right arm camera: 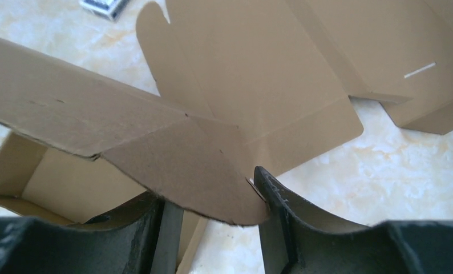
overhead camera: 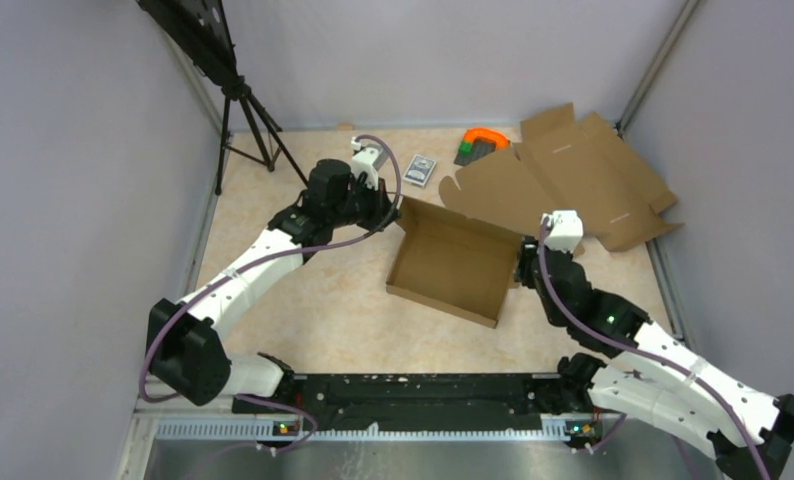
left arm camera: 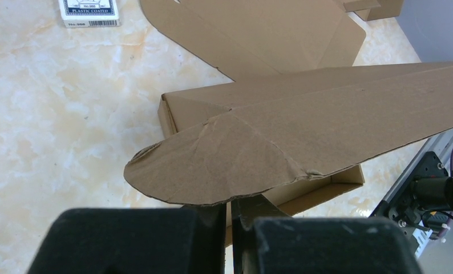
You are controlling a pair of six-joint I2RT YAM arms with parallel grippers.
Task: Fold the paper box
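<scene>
My left tool (left arm camera: pixel 231 206), clenched, meets the box's (overhead camera: pixel 443 265) left flap (left arm camera: pixel 213 165); my right tool (right arm camera: pixel 210 188), released, straddles the right flap (right arm camera: pixel 184 157). I should tuck both evenly.

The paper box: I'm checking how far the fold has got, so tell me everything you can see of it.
The paper box is plain brown cardboard, a shallow open tray with walls up, resting on the table mid-workspace. A creased rounded flap at its far left corner meets the shut left gripper; another rounded flap sits between the fingers of the open right gripper.
</scene>
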